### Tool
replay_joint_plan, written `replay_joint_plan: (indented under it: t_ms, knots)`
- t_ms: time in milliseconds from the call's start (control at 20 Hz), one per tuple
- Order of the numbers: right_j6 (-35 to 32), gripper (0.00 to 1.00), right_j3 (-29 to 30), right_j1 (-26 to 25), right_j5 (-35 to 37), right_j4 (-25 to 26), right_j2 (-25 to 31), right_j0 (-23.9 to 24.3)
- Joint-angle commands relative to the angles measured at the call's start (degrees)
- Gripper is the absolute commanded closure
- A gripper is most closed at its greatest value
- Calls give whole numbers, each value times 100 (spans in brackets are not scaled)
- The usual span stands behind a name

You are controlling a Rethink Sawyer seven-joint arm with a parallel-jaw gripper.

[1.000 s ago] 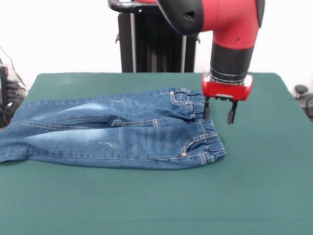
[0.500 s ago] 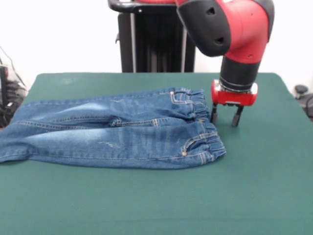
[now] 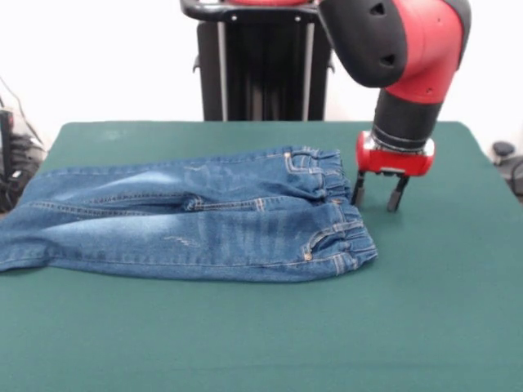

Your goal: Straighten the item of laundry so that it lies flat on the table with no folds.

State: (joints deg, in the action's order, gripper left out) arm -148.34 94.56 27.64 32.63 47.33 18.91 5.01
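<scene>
Item: jeans (image 3: 192, 214), blue denim, elastic waistband, orange-tan stitching. Position: on the green tabletop (image 3: 261, 335), lying lengthwise across it, waistband toward the picture's right, legs running to the left, where the hems reach the tabletop's left edge. Condition: mostly flat; the two legs lie side by side with a seam ridge between them; the waistband is gathered and puckered; faded patches along the legs.

Item: end effector (image 3: 377, 198), black fingers under a red wrist block. Position: just beside the jeans' waistband, on its right side, tips down near the tabletop. State: fingers spread apart, holding nothing; the finger nearer the jeans stands at the waistband's edge, contact not discernible.

Item: arm, red and black, descending from above the jeans' waistband end.

Change against the picture half a second ago: end effector shifted slightly rightward, away from the waistband. Against one second ago: clearly farther right. Jeans unchanged in place and shape throughout.
</scene>
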Motion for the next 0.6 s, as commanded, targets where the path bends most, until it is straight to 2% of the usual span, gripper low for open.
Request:
replay_joint_plan:
  t_ms: [50, 300, 600]
  knots:
    - [163, 0, 69, -120, -46, -43, -42, -62]
    - [444, 0, 418, 256, 78, -321, 215, 151]
    - [611, 0, 582, 397, 98, -455, 359, 274]
